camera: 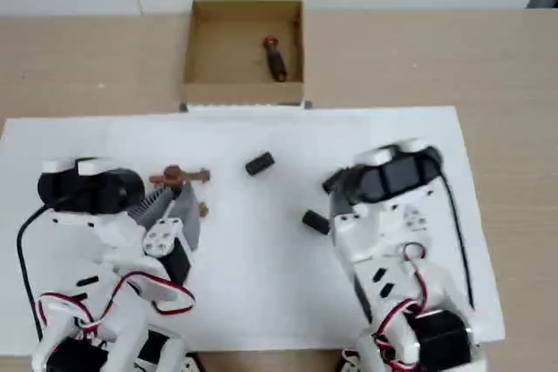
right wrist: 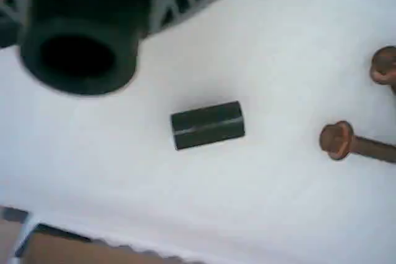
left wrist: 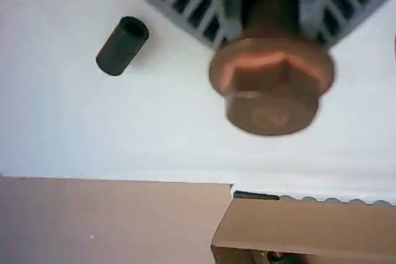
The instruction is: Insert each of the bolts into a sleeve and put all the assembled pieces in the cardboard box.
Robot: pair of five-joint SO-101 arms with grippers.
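Just beyond the middle of the white sheet (camera: 261, 285), a copper bolt (left wrist: 272, 85) is clamped by its shank in the closed left gripper (camera: 177, 189), head outward, towards the sheet's left edge. Towards the right edge, a black sleeve (right wrist: 77, 57) is pinched in the right gripper (camera: 321, 218), its open bore outward. A loose bolt (right wrist: 352, 144) is laid flat on the sheet, left of the middle. Nearer the far edge, a second sleeve (camera: 259, 164) is laid on its side. Beyond that edge, the cardboard box (camera: 199, 50) is set on the table, and one assembled piece (camera: 275, 58) is kept inside near its right wall.
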